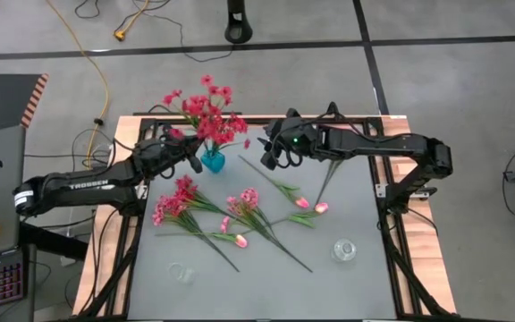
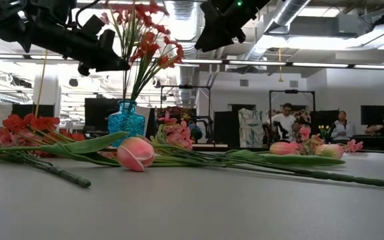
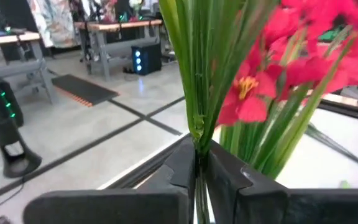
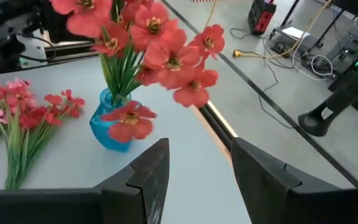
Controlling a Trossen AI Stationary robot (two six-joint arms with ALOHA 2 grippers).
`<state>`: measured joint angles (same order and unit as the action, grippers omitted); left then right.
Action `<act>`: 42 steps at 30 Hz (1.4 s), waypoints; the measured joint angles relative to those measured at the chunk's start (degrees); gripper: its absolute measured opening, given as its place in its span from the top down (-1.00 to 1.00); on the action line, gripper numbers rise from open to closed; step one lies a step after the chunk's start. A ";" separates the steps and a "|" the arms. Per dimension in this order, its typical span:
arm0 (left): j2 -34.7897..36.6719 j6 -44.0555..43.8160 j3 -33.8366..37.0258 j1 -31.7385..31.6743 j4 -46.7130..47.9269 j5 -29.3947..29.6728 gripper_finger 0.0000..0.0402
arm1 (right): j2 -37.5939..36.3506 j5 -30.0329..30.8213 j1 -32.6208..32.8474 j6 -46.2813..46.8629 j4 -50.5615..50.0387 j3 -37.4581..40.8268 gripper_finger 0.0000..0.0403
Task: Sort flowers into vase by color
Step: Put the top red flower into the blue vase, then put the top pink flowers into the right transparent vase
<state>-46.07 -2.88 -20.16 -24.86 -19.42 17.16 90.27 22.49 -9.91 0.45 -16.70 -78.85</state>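
The left gripper (image 3: 197, 177) pinched red flower stems (image 3: 197, 93) above the blue vase (image 1: 212, 161); a careless pull might tip it. The right gripper (image 4: 194, 174) hovered nearby, spread empty.

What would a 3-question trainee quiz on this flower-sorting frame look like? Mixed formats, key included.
1. True or false: the blue vase already holds red flowers.
2. The left gripper is: A) open over the table, B) shut on green stems above the vase, C) gripping a tulip bud.
3. Fill in: the right gripper hovers near the vase with its jaws ____.

Key: 1 true; 2 B; 3 open. Pink sprigs and tulip buds lie on the table.
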 joint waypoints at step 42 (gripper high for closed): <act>19.11 -3.44 -0.02 0.17 32.11 -12.06 0.10 | -12.12 0.10 -9.40 41.48 -47.74 10.55 0.02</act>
<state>-26.96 -6.33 -20.18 -24.69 12.69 5.10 78.15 22.59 -19.31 41.93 -64.45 -68.29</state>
